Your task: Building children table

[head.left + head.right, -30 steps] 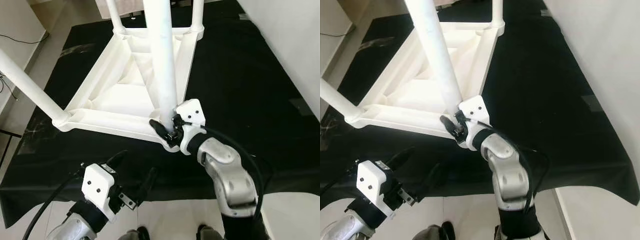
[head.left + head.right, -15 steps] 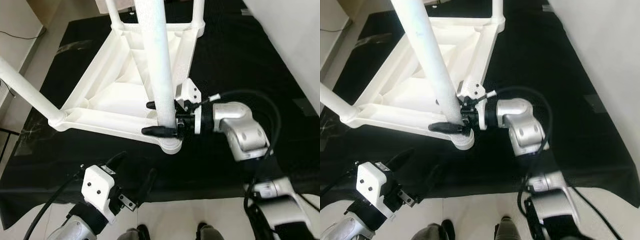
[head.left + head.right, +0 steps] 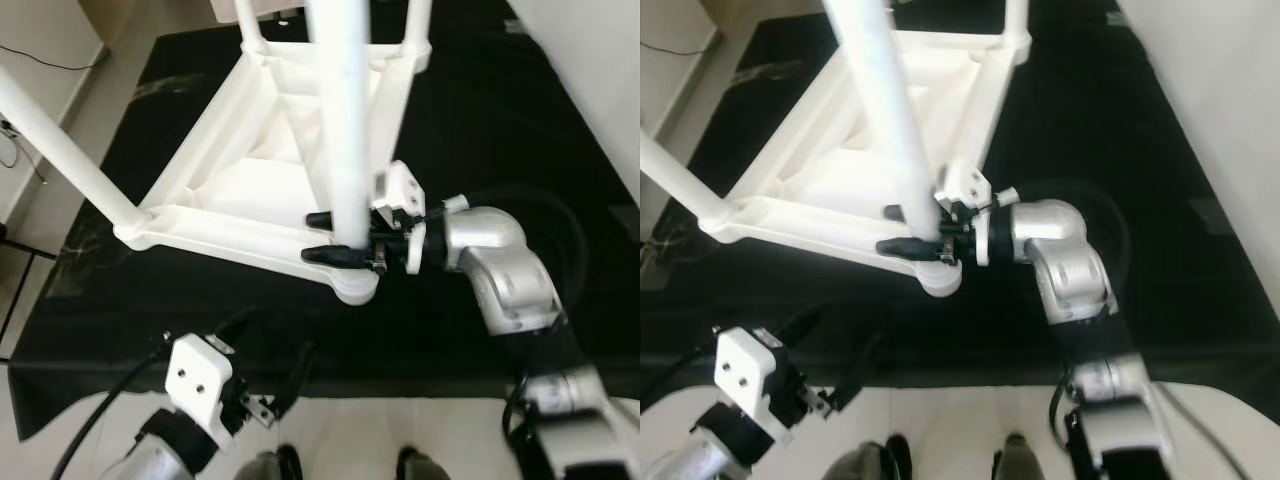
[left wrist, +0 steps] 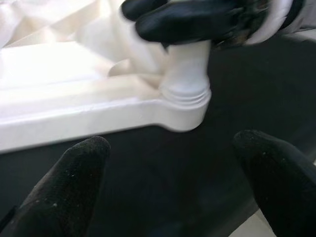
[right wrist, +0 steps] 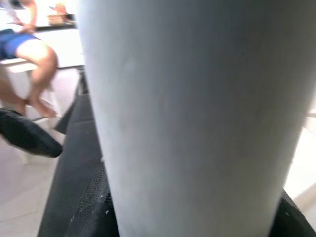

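Right gripper point(image 3: 333, 238), fingers closed around the near table leg point(image 3: 340, 130) just above its corner socket. The upturned white table point(image 3: 240, 190) (legs pointing up) lies on a black mat point(image 3: 500, 130). Left gripper point(image 3: 268, 362), fingers spread, hovers near the mat's front edge.

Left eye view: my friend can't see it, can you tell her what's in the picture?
The robot's right gripper has its two black fingers around a white table leg, just above the corner socket of an upside-down white children's table lying on a black mat. The left gripper hovers open nearer the robot, by the mat's edge, holding nothing.
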Controlling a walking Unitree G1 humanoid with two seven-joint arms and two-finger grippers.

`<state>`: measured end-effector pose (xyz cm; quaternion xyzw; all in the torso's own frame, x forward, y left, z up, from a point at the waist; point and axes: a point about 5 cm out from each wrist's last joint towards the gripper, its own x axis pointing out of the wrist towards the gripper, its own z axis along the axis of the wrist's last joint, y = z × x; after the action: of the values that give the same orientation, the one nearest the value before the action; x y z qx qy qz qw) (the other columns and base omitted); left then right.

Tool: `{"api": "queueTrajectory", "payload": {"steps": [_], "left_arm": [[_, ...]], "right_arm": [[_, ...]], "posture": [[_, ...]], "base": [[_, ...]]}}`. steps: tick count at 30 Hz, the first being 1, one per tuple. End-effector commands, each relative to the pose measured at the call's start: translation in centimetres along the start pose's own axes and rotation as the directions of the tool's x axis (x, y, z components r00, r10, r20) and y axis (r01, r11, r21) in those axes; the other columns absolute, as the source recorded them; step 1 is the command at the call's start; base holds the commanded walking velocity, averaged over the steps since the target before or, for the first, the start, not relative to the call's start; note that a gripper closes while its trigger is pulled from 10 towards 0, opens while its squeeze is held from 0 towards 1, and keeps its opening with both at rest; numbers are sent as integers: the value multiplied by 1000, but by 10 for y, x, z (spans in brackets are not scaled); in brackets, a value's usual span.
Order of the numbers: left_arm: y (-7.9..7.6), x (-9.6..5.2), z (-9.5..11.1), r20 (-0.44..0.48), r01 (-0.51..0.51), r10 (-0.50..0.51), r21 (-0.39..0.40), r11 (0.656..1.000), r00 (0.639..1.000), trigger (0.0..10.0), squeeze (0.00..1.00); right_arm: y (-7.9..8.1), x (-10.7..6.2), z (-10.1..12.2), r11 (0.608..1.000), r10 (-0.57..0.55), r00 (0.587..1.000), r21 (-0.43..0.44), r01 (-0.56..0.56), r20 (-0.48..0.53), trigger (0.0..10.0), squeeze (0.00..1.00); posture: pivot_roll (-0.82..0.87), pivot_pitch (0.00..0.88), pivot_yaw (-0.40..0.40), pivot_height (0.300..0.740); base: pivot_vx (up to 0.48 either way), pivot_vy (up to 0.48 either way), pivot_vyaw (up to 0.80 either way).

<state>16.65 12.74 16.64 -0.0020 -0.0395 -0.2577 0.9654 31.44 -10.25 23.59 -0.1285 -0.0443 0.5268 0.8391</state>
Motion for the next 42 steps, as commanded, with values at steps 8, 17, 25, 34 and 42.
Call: {"api": "queueTrajectory", "payload": {"steps": [8, 17, 25, 34, 42], "left_arm": [[5, 0, -5, -20, 19, -19, -5, 1000, 1000, 10000, 0], [7, 2, -5, -12, -19, 19, 5, 1000, 1000, 10000, 0], [6, 3, -6, -11, -12, 12, 2, 1000, 1000, 10000, 0], [1, 1, -4, -13, -9, 9, -3, 1000, 1000, 10000, 0], [-1, -2, -3, -16, -7, 7, -13, 1000, 1000, 10000, 0]], "right_arm": [[50, 1, -44, 807, -535, 794, 105, 581, -289, 0, 0], [42, 28, -15, 911, -349, 933, 200, 360, -91, 10000, 1000], [29, 22, -2, 982, 183, 983, 38, -183, 14, 10000, 0], [-2, 19, -5, 936, 352, 933, 3, -353, -70, 10000, 0], [-14, 12, -2, 911, 412, 909, 21, -412, -64, 0, 0]], "posture": [[-24, 258, 106, 740], [-22, 245, 98, 740], [-12, 238, 99, 740], [10, 262, 100, 740], [9, 282, 104, 740]], "base": [[0, 0, 0], [0, 0, 0], [0, 0, 0], [0, 0, 0], [0, 0, 0]]}}
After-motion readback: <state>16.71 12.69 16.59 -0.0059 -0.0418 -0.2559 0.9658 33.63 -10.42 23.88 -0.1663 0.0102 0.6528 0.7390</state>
